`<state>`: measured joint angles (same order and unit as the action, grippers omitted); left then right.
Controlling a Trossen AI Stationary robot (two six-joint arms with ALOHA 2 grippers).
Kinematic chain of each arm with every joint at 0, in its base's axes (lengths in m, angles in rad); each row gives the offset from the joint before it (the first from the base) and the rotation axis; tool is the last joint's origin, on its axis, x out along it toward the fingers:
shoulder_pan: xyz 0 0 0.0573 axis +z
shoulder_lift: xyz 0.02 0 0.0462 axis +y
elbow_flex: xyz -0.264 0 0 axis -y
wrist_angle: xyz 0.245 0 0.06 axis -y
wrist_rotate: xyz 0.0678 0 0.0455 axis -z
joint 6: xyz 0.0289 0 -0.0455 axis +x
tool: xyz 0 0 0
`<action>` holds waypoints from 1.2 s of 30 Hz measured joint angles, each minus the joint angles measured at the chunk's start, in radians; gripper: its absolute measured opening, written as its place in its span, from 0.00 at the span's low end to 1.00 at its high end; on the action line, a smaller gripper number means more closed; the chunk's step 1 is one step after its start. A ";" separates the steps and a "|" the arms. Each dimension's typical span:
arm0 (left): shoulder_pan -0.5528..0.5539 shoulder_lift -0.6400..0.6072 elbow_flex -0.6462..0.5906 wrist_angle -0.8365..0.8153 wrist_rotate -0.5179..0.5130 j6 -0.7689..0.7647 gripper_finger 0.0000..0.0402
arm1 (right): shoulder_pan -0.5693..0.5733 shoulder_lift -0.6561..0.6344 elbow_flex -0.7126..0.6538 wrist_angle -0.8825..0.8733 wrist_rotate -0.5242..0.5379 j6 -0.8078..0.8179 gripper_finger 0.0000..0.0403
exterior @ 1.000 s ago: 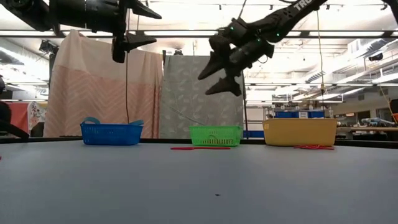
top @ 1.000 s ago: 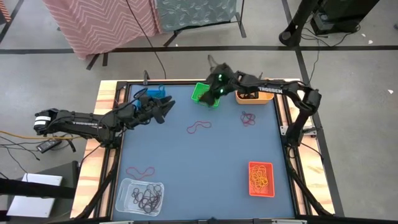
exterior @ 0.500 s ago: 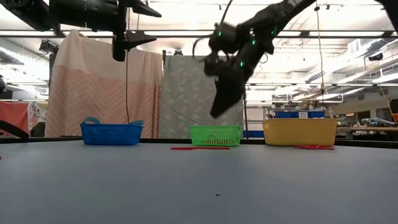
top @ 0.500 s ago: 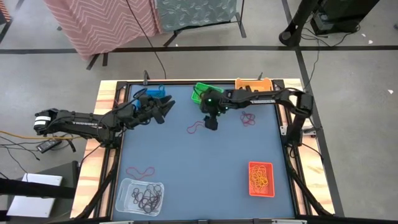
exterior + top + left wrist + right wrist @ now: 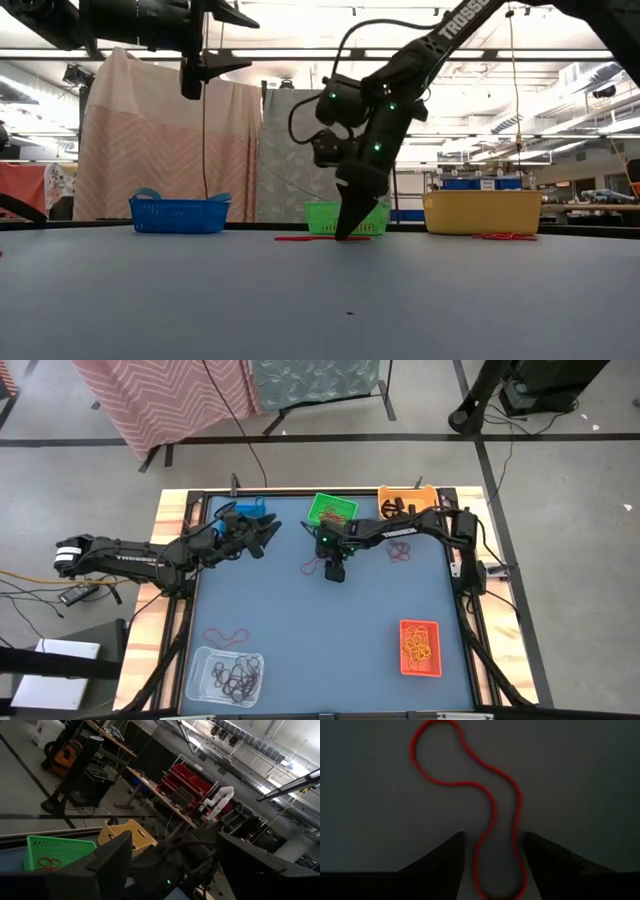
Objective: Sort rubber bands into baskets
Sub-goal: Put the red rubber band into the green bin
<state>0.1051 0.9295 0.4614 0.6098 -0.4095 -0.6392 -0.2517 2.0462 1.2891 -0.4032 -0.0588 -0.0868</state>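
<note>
Red rubber band (image 5: 485, 815) lies flat on the counter (image 5: 330, 630) near the green basket (image 5: 331, 510); the right hand (image 5: 336, 571) straddles one end, fingers apart. Close squarely, pinching both strands. Left hand (image 5: 268, 530) waits wide by the blue basket (image 5: 243, 512).

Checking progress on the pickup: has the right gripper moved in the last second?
Yes. The right gripper left the green basket and dropped to the mat, open jaws straddling a red rubber band.
</note>
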 joint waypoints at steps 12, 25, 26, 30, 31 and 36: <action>0.000 0.000 0.000 -0.002 0.000 0.008 0.71 | 0.013 -0.002 0.012 -0.106 0.028 -0.023 0.03; 0.000 0.000 0.000 -0.003 0.011 0.010 0.71 | -0.064 -0.311 0.119 -0.230 -0.001 0.001 0.01; 0.000 0.000 0.000 -0.004 0.011 0.011 0.71 | -0.081 -0.330 0.131 -0.213 0.019 0.011 0.01; 0.000 0.000 0.000 -0.003 0.013 0.030 0.71 | -0.160 -0.361 0.150 -0.158 0.080 0.055 0.00; 0.000 0.000 0.000 -0.003 0.013 0.030 0.71 | -0.181 -0.355 0.148 -0.144 0.096 0.067 0.00; 0.000 0.000 0.000 -0.002 0.013 0.028 0.71 | -0.256 -0.310 0.150 -0.093 0.108 0.109 0.00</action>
<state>0.1051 0.9295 0.4614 0.6076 -0.3969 -0.6114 -0.5080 1.7360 1.4396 -0.4959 0.0496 0.0222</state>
